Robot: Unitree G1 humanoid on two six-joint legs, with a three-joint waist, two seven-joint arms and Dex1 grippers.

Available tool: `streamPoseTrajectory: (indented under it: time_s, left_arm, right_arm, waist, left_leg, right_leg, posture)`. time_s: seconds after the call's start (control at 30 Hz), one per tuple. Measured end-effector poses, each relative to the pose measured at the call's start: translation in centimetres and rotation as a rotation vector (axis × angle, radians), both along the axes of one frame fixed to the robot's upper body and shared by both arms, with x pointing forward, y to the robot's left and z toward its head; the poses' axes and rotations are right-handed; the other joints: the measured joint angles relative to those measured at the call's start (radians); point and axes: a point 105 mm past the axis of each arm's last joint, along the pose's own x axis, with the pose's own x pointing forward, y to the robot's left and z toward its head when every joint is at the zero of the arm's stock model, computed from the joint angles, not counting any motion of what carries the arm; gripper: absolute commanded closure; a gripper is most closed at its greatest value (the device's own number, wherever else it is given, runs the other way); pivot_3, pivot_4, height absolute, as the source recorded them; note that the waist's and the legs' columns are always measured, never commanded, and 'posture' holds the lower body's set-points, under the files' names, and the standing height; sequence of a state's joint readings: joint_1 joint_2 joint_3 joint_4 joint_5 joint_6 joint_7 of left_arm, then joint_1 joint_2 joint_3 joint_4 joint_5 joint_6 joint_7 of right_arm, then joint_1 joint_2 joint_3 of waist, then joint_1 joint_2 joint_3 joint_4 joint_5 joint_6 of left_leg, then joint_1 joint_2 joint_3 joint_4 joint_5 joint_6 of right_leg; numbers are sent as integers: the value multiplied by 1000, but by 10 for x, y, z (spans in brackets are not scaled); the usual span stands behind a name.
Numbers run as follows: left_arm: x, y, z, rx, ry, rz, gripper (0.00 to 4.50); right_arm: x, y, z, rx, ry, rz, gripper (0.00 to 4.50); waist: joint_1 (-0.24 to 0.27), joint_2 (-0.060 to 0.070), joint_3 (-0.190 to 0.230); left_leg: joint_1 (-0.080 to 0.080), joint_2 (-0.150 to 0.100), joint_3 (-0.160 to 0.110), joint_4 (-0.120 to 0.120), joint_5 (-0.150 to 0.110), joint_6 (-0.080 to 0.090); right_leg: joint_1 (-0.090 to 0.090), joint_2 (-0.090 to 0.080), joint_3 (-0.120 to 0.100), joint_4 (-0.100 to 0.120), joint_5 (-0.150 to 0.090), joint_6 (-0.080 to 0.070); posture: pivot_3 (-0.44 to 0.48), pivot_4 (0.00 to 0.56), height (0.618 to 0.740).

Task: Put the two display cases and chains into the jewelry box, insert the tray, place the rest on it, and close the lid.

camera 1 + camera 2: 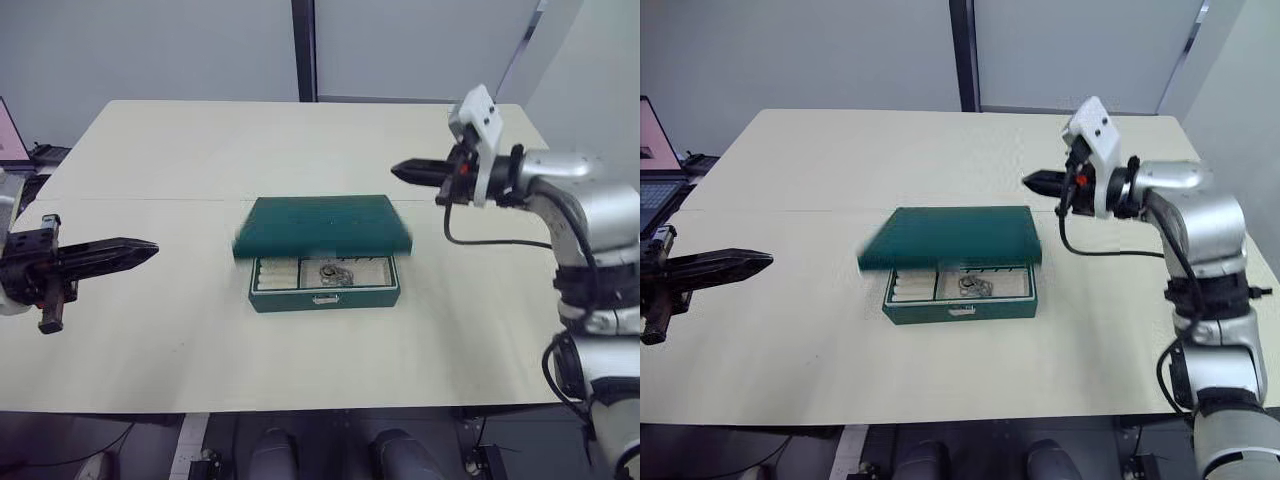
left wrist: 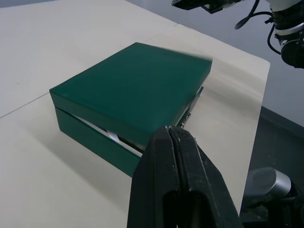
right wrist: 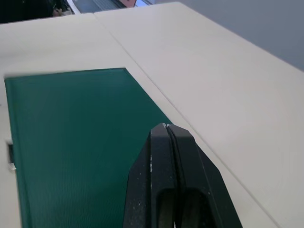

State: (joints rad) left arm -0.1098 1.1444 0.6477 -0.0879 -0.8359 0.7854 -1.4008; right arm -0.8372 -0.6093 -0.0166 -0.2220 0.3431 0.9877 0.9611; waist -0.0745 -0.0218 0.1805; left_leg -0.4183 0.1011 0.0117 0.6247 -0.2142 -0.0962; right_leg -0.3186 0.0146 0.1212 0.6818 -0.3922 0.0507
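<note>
Jewelry box (image 1: 324,296) sits mid-surface (image 1: 180,160), long axis left-right, metal clasp (image 1: 325,298) facing the robot. Lid (image 1: 322,224) partly lowered, blurred, hinge at the far side; tray (image 1: 300,271) inside with a silver chain cluster (image 1: 335,273). Left end effector (image 1: 135,250) clenched, empty, well left of the box. Right end effector (image 1: 402,172) clenched, empty, above the far right corner.

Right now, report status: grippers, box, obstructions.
Left gripper and right gripper both shut, empty, apart from jewelry box. Lid partway down, tray with chain cluster inside. No obstruction seen.
</note>
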Motion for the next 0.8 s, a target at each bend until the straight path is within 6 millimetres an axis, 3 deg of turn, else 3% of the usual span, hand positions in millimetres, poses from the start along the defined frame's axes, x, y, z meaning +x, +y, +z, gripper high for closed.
streamPoseTrajectory:
  time_s: [0.17, 0.37, 0.53, 0.8]
  left_arm:
    - [7, 4, -11, 48, 4, 51, 4500]
    - [14, 17, -50, 128, 62, 209, 4500]
    - [11, 16, -68, 155, 73, 239, 4500]
    - [6, 20, -86, 175, 118, 277, 4500]
  right_arm:
    - [-32, -25, -23, -13, 89, -96, 4485]
    - [-67, -59, -61, -24, 219, -220, 4485]
    - [-96, -69, -87, -17, 323, -238, 4485]
    - [-109, -79, -104, -5, 361, -271, 4485]
  waist:
    - [13, 0, 0]
    - [20, -1, -1]
    - [20, -1, -1]
    - [19, -3, -1]
  left_leg:
    - [0, 0, 1, 0, 0, 1]
    - [0, -1, 1, -1, -1, 1]
    - [0, -1, 1, -1, -1, 1]
    - [0, -1, 0, 0, -1, 1]
  right_leg:
    - [0, 0, 1, -1, 0, 0]
    - [0, 0, 2, -2, 0, 0]
    - [1, 0, 2, -1, 0, 0]
    - [1, 0, 2, -1, 0, 0]
  posture:
    - [0, 150, 740]
    - [0, 150, 740]
    - [0, 150, 740]
    - [0, 150, 740]
